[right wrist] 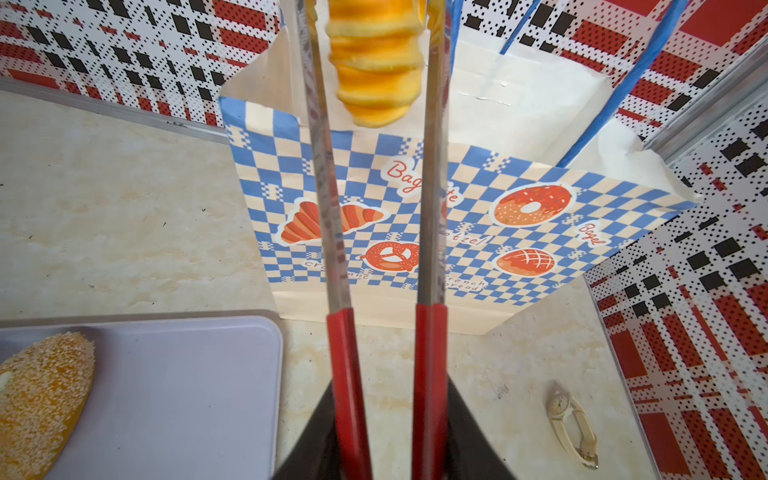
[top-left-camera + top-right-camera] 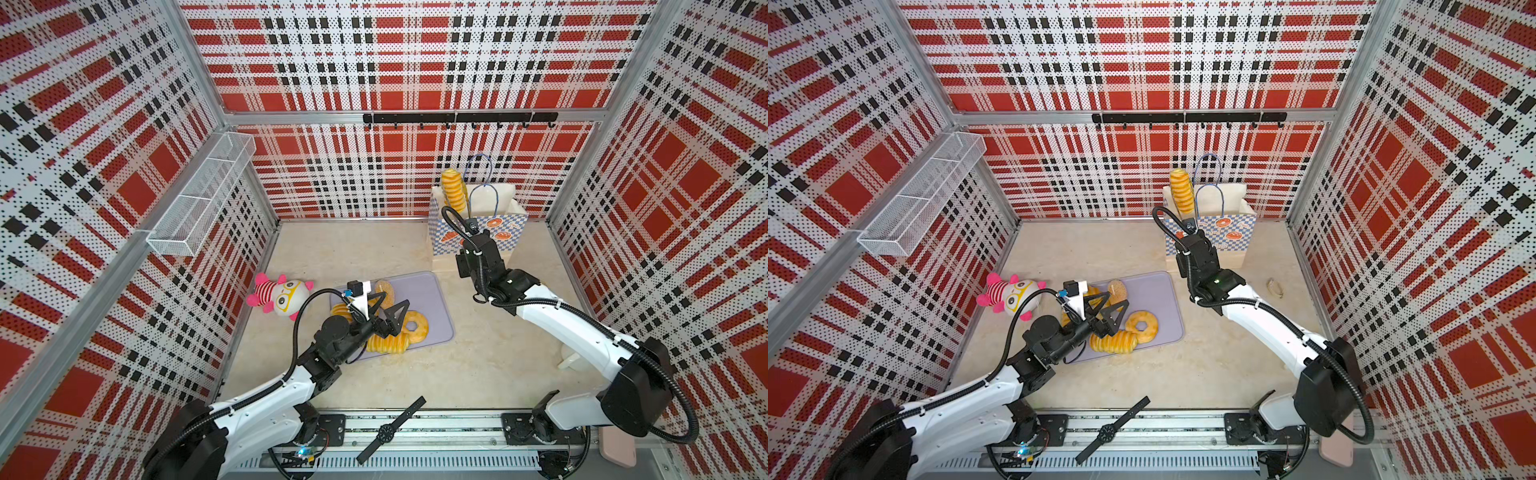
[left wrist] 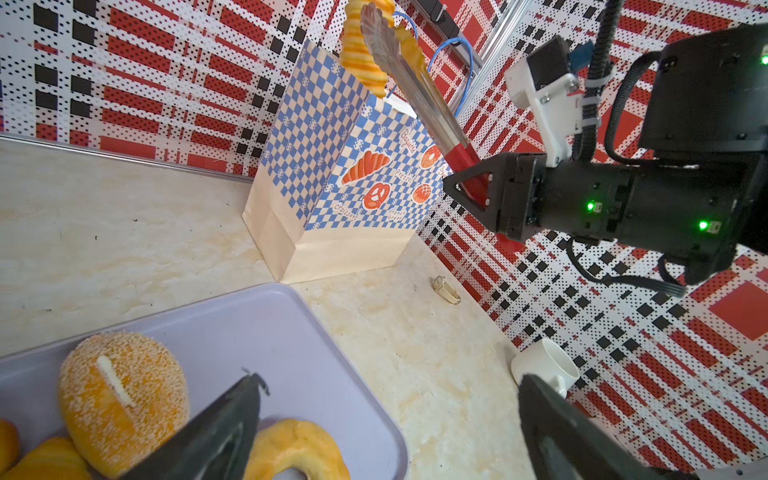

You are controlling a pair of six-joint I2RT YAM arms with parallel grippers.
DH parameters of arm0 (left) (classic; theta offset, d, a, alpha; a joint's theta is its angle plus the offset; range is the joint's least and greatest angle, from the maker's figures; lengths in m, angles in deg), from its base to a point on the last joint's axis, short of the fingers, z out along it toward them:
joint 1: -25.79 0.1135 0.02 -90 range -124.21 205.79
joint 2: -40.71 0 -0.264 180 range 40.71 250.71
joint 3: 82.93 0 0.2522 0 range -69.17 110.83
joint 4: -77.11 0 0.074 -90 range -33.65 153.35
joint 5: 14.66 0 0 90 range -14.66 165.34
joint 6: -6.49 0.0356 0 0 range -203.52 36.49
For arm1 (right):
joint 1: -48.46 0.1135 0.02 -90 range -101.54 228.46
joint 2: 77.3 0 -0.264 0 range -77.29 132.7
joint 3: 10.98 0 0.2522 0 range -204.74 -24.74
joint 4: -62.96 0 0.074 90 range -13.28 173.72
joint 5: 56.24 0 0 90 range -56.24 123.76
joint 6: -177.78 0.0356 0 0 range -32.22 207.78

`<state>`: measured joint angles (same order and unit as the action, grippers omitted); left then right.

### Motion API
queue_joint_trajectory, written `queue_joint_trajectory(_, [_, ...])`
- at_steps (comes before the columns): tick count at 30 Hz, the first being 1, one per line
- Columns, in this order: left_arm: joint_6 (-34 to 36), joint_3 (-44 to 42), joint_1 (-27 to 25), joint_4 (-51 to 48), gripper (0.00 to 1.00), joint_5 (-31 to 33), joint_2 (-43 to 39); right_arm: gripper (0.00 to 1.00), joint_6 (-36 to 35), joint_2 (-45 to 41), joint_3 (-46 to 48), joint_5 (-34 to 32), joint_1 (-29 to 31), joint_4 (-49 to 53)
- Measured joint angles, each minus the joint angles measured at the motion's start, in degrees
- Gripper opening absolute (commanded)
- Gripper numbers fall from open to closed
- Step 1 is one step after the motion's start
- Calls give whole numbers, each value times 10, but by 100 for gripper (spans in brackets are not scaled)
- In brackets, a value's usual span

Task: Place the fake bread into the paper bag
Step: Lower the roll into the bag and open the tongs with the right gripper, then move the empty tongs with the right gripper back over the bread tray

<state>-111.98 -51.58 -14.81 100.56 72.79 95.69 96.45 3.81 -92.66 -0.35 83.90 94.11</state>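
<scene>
While right pincer (image 1: 388, 449) clamps tongs (image 1: 432, 208) holding a ridged loaf (image 1: 376, 75) above the paper bag (image 1: 519, 249) near its rim, left pincer (image 2: 397, 297) gaping empty over tray (image 2: 432, 291), an off-centre release may drop it outside.

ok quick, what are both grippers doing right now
left gripper: open, empty, above the tray
right gripper: closed on the red-handled tongs, which grip a ridged loaf

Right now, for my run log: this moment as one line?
right gripper: holding tongs | tongs: ridged loaf pinched above paper bag | left gripper: open over tray | on tray: seeded bun, ring doughnut
</scene>
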Motion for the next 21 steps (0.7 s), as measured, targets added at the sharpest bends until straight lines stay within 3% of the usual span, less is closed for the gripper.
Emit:
queue_joint_trajectory(12, [0, 0, 0, 0, 98, 0, 0, 30, 10, -18, 35, 26, 0, -2])
queue_joint_trajectory(21, [0, 0, 2, 0, 98, 4, 0, 29, 32, -153, 135, 156, 0, -15])
